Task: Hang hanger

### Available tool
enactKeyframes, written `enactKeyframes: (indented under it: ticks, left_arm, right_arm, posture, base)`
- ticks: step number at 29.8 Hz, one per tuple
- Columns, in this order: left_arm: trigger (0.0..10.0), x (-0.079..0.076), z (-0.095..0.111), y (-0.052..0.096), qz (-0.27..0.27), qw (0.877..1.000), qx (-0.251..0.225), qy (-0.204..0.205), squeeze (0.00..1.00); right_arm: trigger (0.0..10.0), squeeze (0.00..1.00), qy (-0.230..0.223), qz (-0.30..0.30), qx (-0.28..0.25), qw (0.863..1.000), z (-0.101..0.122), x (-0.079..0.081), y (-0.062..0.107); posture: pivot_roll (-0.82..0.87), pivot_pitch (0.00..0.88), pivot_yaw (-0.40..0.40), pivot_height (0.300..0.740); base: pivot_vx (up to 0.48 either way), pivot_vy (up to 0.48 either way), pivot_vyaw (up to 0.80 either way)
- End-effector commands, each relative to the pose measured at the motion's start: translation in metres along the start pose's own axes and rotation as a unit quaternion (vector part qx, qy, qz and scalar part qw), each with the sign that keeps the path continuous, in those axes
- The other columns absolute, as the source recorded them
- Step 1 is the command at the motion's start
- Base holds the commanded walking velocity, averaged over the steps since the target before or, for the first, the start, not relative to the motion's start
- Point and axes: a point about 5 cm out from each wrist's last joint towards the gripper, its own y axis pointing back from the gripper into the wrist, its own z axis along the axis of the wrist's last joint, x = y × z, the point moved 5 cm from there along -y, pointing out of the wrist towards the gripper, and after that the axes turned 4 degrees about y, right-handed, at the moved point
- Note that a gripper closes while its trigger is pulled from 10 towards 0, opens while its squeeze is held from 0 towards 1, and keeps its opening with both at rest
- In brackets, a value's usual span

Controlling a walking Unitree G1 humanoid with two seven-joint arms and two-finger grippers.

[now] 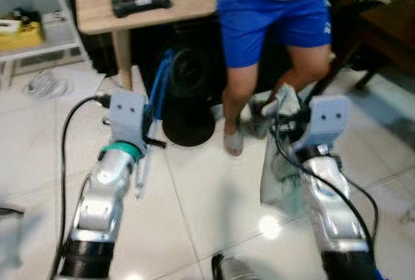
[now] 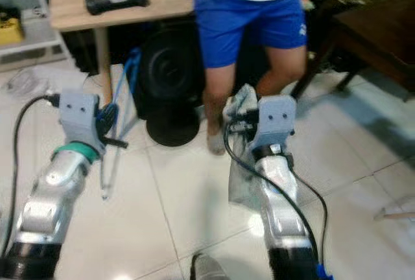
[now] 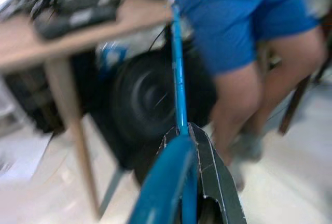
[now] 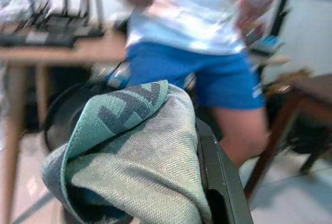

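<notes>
Holding the blue hanger (image 3: 179, 94), the left gripper (image 1: 148, 139) has its jaws closed on the frame, which rises ahead of the wrist in the left wrist view; seen from the head, the hanger stands over the white tiled floor (image 1: 194, 196), just before a black round fan (image 1: 188, 79); the right gripper (image 2: 243, 121) has its jaws clamped on a grey-green woven cloth (image 4: 135, 146), which drapes down beside the right forearm; a person in blue shorts (image 1: 272, 24) stands close ahead, between the two arms, against a wooden counter (image 1: 149, 8); a black device (image 1: 141, 1) lies on that counter; a white shelf (image 1: 39, 27) sits to the robot's left; all views are blurred.
</notes>
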Motion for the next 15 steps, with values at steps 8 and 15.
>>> enactKeyframes:
  ticks: [8,15]
  left_arm:
    - [10.0,0.002,0.003,0.001,0.002,1.0,0.003,0.008,0.0]
    - [10.0,0.0,0.006,0.001,0.003,1.0,0.001,0.013,0.0]
  right_arm:
    - [10.0,0.0,-0.006,-0.006,-0.009,1.0,0.009,-0.002,-0.001]
    - [10.0,0.0,-0.008,-0.008,-0.008,1.0,0.01,-0.002,-0.002]
  posture:
    - [-0.08,0.083,0.057,0.74]
    - [-0.08,0.087,0.054,0.74]
  base:
    - [0.0,0.0,-0.8]
    - [0.0,0.0,-0.8]
